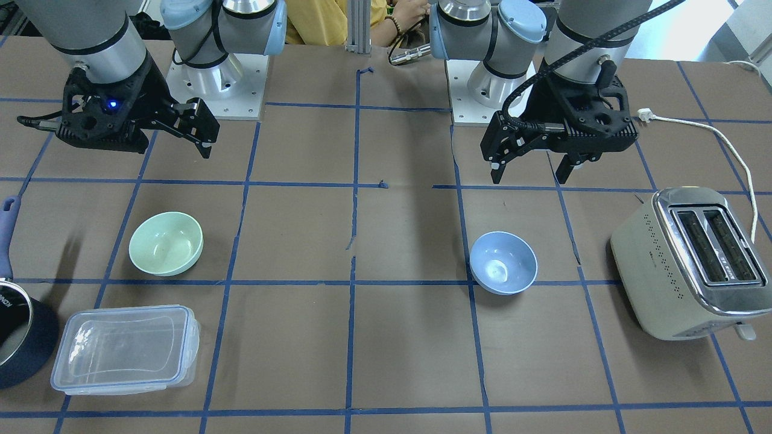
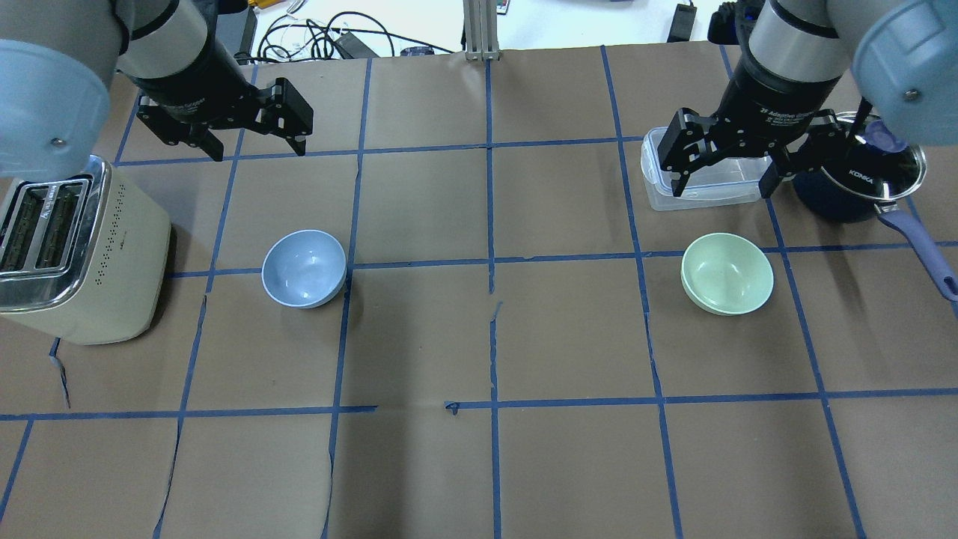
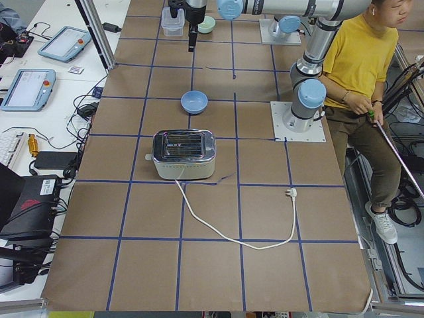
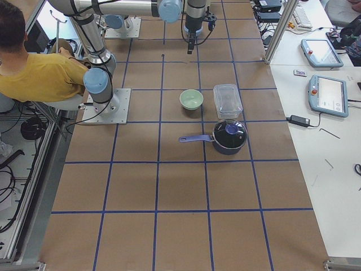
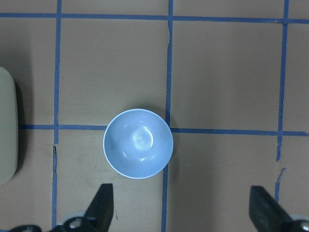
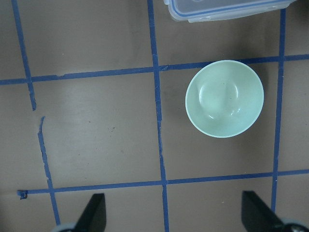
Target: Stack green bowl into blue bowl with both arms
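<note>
Both arms are up over the table (image 2: 494, 337), nothing in either tool. The left gripper (image 2: 260, 146) hangs with its fingers spread wide and empty, beyond the blue bowl (image 2: 304, 268) and clear of it. In the left wrist view the bowl sits between the two fingertips but ahead of them, nearer the left-hand one.

The blue bowl stands upright and empty, its rim over a crossing of blue tape lines. A toaster (image 2: 75, 254) stands near it, towards the table's end.

Over on the other side, the right gripper (image 2: 722, 187) is also splayed open, holding nothing. It hovers roughly above the green bowl, with the container on the table farther from the robot. In the right wrist view the bowl lies ahead of the fingers, towards the right-hand one.

The green bowl is upright and empty, just beside the container and near the saucepan (image 2: 861, 180), touching neither.

The two bowls stand well apart, one in each half of the table, not yet stacked.
</note>
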Controlling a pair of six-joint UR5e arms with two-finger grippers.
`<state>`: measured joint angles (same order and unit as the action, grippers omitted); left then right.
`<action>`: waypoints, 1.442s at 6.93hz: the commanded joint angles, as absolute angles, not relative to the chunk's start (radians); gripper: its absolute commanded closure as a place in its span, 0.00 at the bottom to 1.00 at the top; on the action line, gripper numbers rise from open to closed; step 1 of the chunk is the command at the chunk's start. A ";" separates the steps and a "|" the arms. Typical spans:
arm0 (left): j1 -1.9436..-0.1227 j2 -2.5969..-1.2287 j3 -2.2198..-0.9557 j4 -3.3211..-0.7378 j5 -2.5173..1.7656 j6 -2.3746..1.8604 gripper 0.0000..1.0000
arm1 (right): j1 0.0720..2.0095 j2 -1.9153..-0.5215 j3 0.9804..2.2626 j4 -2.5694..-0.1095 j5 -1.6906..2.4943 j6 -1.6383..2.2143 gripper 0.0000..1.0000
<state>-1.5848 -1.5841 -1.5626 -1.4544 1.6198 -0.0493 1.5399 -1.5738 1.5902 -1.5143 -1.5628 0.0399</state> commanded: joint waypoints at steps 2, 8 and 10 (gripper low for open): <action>-1.585 -1.582 -1.563 -1.463 1.621 -0.049 0.00 | 1.540 -1.574 1.589 -1.516 -1.562 0.040 0.00; -1.572 -1.592 -1.568 -1.466 1.621 -0.034 0.00 | 1.540 -1.574 1.591 -1.516 -1.562 0.040 0.00; -1.467 -1.598 -1.684 -1.383 1.621 0.092 0.00 | 1.540 -1.574 1.591 -1.516 -1.560 0.040 0.00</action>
<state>-1.5308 -1.5978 -1.6146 -1.4382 1.6219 0.0305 1.5401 -1.5745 1.5907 -1.5156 -1.5612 0.0399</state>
